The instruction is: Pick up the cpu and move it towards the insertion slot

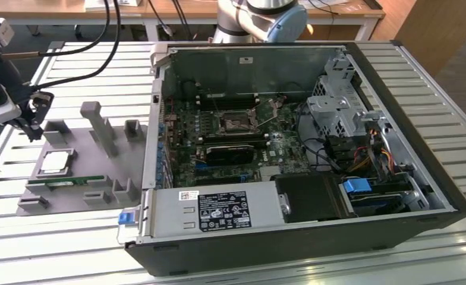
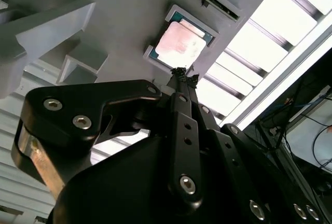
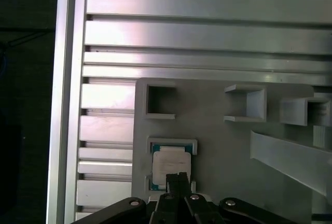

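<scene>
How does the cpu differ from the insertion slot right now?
Place: the cpu lies in a pocket of the grey fixture tray outside the computer case; the insertion slot sits on the motherboard inside it. Look: the cpu top is pale silver with a green rim; the insertion slot has a dark centre in a metal frame. Shared: both are square and lie flat.

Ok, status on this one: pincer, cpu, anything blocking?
Pincer shut, empty, over the cpu. Cpu seated in grey tray, not lifted. Insertion slot inside the open case. Nothing between pincer and cpu.
</scene>
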Tool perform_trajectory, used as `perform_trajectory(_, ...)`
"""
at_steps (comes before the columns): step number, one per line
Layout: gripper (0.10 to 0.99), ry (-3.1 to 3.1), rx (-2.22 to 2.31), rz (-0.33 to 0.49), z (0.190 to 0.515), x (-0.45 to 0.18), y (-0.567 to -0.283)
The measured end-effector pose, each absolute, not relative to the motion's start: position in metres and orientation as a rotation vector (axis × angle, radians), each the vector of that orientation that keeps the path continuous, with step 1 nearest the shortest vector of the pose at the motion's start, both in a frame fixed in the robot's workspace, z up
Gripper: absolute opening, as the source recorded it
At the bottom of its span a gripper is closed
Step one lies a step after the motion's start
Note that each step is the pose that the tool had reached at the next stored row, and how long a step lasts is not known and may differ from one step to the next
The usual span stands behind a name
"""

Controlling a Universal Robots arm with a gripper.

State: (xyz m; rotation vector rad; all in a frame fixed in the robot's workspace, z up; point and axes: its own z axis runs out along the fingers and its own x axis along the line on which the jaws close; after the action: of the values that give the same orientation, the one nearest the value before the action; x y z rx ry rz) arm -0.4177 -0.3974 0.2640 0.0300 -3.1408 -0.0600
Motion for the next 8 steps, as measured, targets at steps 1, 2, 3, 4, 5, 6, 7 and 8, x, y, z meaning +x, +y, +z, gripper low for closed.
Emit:
perform_trajectory(1, 0.102, -3.141, 0.03, -0.06, 0.2628, -0.4183, -0.3974)
perform_trajectory(2, 0.102, -3.141, 0.03, -0.06, 0.2615, -0.4189, -0.3974)
perform_trajectory(3, 0.102, -3.141, 0.03, -0.06, 0.2602, -0.4195, -0.3974)
perform_trajectory(4, 0.102, -3.141, 0.03, -0.06, 0.259, -0.4201, -0.3973)
perform_trajectory(5, 0.102, -3.141, 0.03, -0.06, 0.2577, -0.4207, -0.3974)
perform_trajectory(6, 0.102, -3.141, 0.03, -0.06, 0.2564, -0.4212, -0.3974)
perform_trajectory(7, 0.102, -3.141, 0.03, -0.06, 0.255, -0.4219, -0.3973)
perform_trajectory(8, 0.102, -3.141, 0.03, -0.06, 0.2537, -0.4225, -0.3973)
